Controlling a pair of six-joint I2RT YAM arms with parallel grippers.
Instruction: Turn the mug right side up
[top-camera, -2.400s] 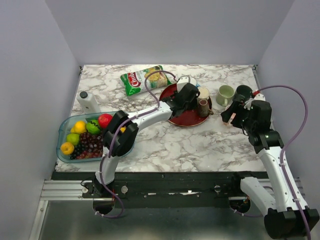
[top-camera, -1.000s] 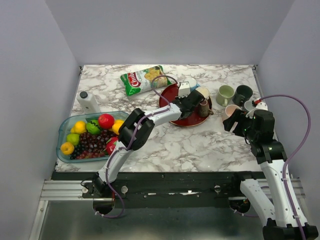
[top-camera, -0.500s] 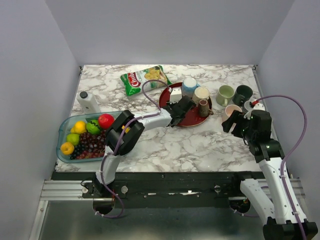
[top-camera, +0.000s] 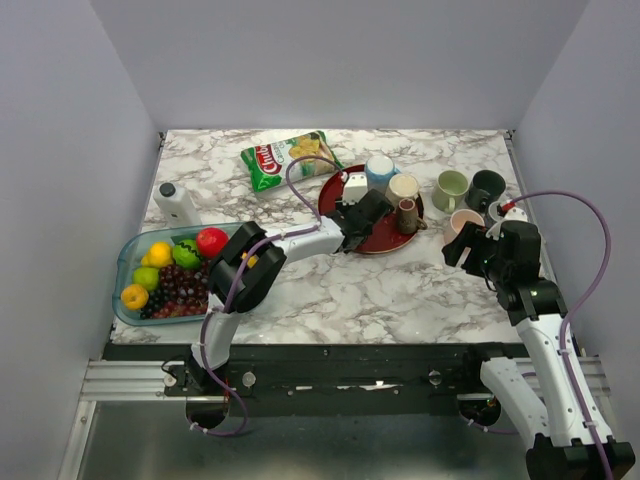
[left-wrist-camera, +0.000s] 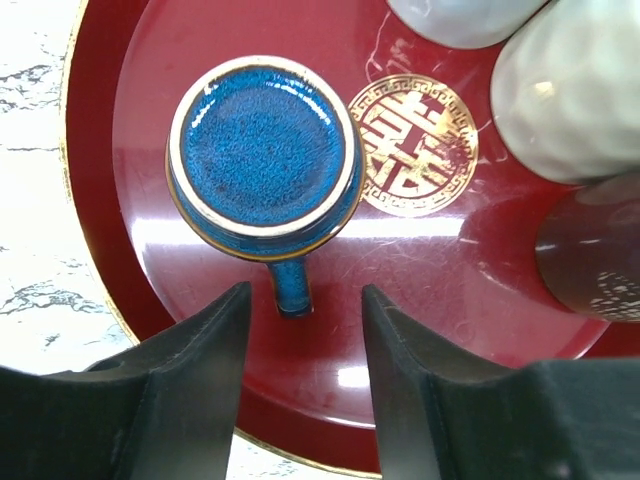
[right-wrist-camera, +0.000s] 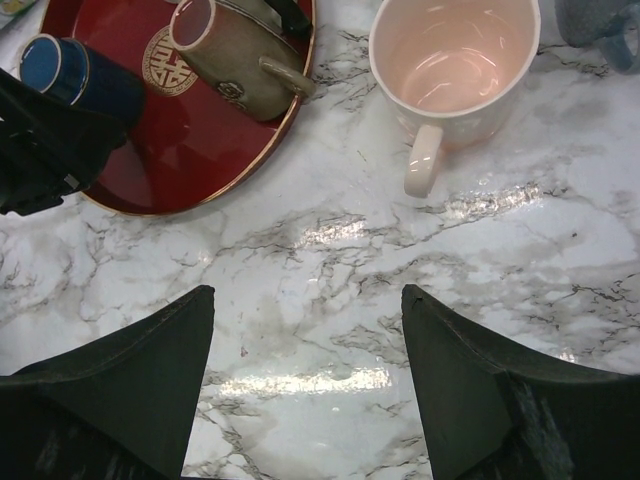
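Blue mug (left-wrist-camera: 262, 150) upright on tray (left-wrist-camera: 150, 250), gold 囍 emblem (left-wrist-camera: 413, 145); L gripper (left-wrist-camera: 305, 296), R gripper (right-wrist-camera: 307, 300) apart.

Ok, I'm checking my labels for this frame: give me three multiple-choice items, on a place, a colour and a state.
1. Where is the blue mug? A held in the air B on the red tray C on the floor
2. Colour of the mug before the right gripper? A green B black C pink
3. The left gripper is? A open astride the handle B clamped on it C shut
Answers: B, it stands on the tray; C, the pink mug sits there; A, gaps flank the handle.
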